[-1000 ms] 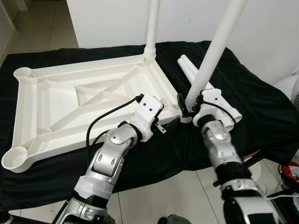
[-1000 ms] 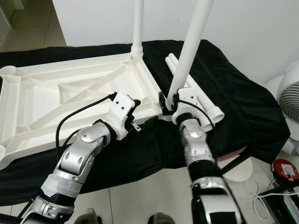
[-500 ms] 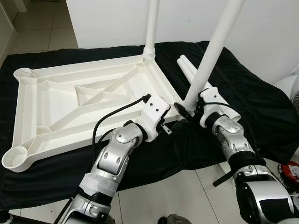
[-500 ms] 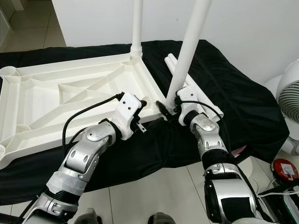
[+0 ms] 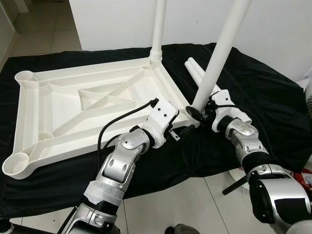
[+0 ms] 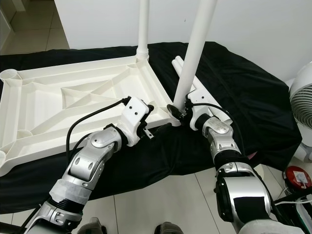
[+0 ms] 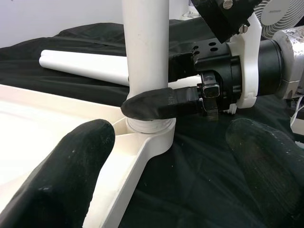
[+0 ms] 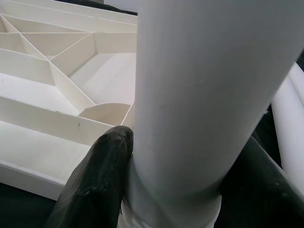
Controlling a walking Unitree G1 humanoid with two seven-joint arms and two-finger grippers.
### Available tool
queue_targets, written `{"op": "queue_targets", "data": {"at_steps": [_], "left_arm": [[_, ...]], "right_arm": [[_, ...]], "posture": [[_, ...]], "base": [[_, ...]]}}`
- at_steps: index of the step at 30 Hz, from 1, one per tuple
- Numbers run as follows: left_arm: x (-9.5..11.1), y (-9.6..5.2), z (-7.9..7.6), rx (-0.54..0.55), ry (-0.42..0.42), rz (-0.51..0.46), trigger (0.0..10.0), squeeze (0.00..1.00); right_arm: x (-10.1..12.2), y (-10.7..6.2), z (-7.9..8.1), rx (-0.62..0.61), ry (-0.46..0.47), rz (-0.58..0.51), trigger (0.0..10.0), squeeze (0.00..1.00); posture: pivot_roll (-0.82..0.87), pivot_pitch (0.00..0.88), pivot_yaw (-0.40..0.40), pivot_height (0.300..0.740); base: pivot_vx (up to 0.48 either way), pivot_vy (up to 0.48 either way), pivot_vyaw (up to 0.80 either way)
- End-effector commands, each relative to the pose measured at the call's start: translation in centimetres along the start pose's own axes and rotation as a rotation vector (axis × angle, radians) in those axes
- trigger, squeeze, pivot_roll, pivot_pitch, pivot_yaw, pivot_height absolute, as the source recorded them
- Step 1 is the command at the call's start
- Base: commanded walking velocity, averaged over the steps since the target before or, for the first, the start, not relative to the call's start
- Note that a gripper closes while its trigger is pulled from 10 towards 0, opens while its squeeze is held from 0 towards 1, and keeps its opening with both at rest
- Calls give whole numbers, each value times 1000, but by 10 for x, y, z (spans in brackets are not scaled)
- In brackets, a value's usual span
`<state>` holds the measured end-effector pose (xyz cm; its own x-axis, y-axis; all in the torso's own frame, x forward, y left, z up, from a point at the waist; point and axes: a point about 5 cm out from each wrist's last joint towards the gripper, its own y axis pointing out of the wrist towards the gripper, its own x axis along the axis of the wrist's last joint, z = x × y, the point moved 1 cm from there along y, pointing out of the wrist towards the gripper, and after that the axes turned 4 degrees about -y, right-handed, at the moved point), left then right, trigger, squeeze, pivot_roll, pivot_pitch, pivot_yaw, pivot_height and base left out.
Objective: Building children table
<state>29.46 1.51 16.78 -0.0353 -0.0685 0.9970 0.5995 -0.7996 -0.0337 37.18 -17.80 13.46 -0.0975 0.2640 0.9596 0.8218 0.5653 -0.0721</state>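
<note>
The white tabletop lies upside down on a black cloth. One white leg stands in its far right corner. A second leg stands tilted at the near right corner socket. My right gripper is shut on this leg's base, its black fingers pressed against the tube. My left gripper is open just short of that corner, its fingertips apart and holding nothing. Two loose legs lie on the cloth behind.
The black cloth hangs over the table's front edge, with tiled floor below. A white fan stands at the right, with a red object on the floor near it. A white wall rises behind.
My right forearm has swung out to the right around the leg's base while keeping hold of it. My left gripper has stayed almost still beside the near right corner.
</note>
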Motion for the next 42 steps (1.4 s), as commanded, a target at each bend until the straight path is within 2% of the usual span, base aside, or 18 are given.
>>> {"op": "queue_targets", "data": {"at_steps": [1, 7, 8, 11, 12, 14, 24, 27, 29, 32, 35, 36, 38, 40, 42], "left_arm": [[0, 0, 6, 104, 6, -11, 10000, 0], [0, 0, 6, 106, 8, -10, 10000, 0], [0, -1, 8, 109, 9, -8, 10000, 0], [0, -1, 9, 112, 9, -7, 10000, 0], [-1, -1, 10, 116, 10, -4, 10000, 0], [-2, -1, 10, 117, 9, -3, 10000, 0], [-3, -2, 10, 119, 6, 2, 10000, 0], [-4, -4, 16, 138, 10, 4, 10000, 0], [-4, -4, 16, 138, 10, 4, 10000, 0], [-3, -8, 27, 172, 21, 4, 10000, 0], [-2, -9, 30, 179, 22, 3, 10000, 0], [-2, -10, 32, 186, 26, 4, 10000, 0], [-2, -10, 32, 186, 26, 4, 10000, 0], [0, -11, 37, 198, 34, 2, 10000, 0], [0, -11, 37, 198, 34, 2, 10000, 0]], "right_arm": [[-11, -5, 1, 24, -21, 57, 0, 0], [-13, -6, 1, 24, -4, 53, 0, 0], [-17, -7, 3, -13, 22, 57, 10000, 0], [-20, -7, 4, -39, 41, 60, 10000, 0], [-22, -7, 8, -88, 87, 42, 10000, 0], [-24, -7, 8, -122, 105, 33, 10000, 0], [-22, -7, 14, -205, 145, -19, 10000, 0], [-14, -5, 25, -258, 158, -74, 10000, 0], [-14, -5, 25, -258, 158, -74, 10000, 0], [-3, -7, 48, -375, 190, -140, 10000, 0], [-1, -9, 55, -396, 206, -143, 10000, 0], [-1, -10, 64, -412, 226, -134, 10000, 0], [-1, -10, 64, -412, 226, -134, 10000, 0], [3, -12, 81, -423, 240, -135, 10000, 0], [3, -12, 81, -423, 240, -135, 10000, 0]], "posture": [[38, 0, -44, 740], [37, 0, -45, 740], [34, 0, -49, 740], [34, 0, -49, 740], [30, 0, -50, 740], [29, 0, -51, 740], [27, 0, -55, 740], [25, 0, -59, 740], [25, 0, -59, 740], [29, 0, -67, 740], [26, 0, -66, 740], [28, 0, -68, 740], [28, 0, -68, 740], [26, 0, -64, 740], [26, 0, -64, 740]], "base": [[0, 0, 0], [0, 0, 0], [0, 0, 0], [0, 0, 0], [0, 0, 0], [0, 0, 0], [0, 0, 0], [0, 0, 0], [0, 0, 0], [0, 0, 0], [0, 0, 0], [0, 0, 0], [0, 0, 0], [0, 0, 0], [0, 0, 0]]}}
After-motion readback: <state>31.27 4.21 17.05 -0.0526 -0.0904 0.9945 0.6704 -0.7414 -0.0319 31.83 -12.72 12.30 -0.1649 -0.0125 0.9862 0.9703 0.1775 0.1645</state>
